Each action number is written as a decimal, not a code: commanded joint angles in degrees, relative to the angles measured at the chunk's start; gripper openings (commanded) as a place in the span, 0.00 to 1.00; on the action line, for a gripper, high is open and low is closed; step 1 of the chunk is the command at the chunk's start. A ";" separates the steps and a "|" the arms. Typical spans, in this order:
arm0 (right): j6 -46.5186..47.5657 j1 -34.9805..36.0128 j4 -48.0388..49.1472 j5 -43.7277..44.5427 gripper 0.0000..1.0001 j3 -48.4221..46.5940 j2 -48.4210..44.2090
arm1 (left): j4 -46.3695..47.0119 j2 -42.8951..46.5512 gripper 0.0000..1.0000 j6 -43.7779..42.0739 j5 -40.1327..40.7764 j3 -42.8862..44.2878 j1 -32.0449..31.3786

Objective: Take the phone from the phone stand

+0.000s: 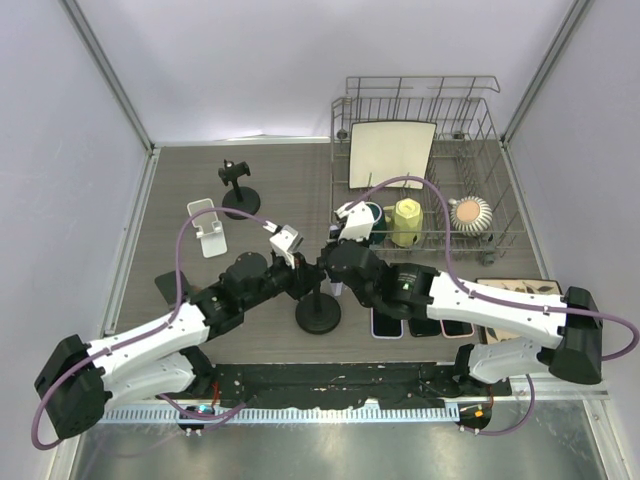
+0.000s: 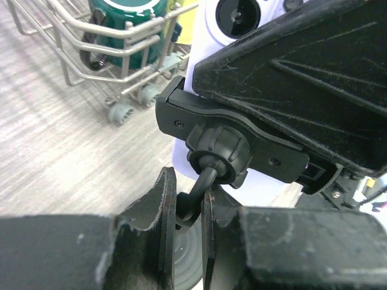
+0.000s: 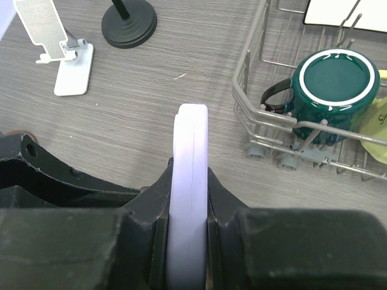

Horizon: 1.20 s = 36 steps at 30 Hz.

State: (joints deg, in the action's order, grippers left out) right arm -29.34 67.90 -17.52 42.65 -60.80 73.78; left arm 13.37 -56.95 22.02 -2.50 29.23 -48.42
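The desk (image 1: 170,190) carries a wire rack (image 1: 420,85) at its back right, with a green mug (image 3: 335,75) in the rack's near left corner. The left arm (image 1: 150,350) and right arm (image 1: 480,300) meet at mid-desk above the stand (image 1: 318,316). The phone (image 3: 191,133), pale lilac, sits in the stand's clamp (image 2: 242,145). The right jaws press on the phone's two faces, gripping it edge-on. The left jaws are drawn narrow around the stand's thin neck (image 2: 202,187), just under the ball joint. A white stand (image 3: 60,45) and a spare black stand (image 3: 129,24) sit well apart from these, toward the back left.
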 commanded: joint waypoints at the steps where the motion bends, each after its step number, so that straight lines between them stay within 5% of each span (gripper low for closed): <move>1: -0.63 3.29 -12.01 2.95 0.01 1.56 -7.86 | -5.81 1.66 0.00 9.79 19.03 -1.28 5.97; 10: -3.35 3.29 -11.40 6.47 0.01 4.10 -12.16 | -6.42 5.44 0.00 12.70 17.89 -4.89 7.29; 14: 0.06 3.21 -8.08 3.07 0.01 4.37 -12.43 | -3.45 7.37 0.00 9.46 10.89 -6.12 7.29; 16: 2.61 3.29 -5.87 0.60 0.01 4.19 -11.99 | 1.56 7.99 0.09 6.20 6.48 -7.35 7.29; 17: 4.45 3.29 -3.86 -1.50 0.01 3.85 -10.86 | 4.19 8.08 0.24 5.06 3.76 -7.52 7.29; 20: 7.18 3.29 -1.13 -3.63 0.01 2.79 -8.75 | 5.27 7.29 0.48 1.81 -4.16 -6.39 7.20; 23: 8.94 3.21 0.90 -5.29 0.01 1.12 -6.81 | 5.00 6.15 0.63 -0.31 -8.83 -4.98 7.12; 36: 10.89 3.21 3.37 -9.87 0.01 -0.20 -3.64 | 4.04 0.00 0.67 -7.87 -18.24 2.05 6.33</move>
State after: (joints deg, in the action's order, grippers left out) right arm -19.14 70.32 -16.75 37.58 -57.89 69.71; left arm 14.81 -55.02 17.32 -18.31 26.85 -42.09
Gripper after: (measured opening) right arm 0.213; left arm 0.676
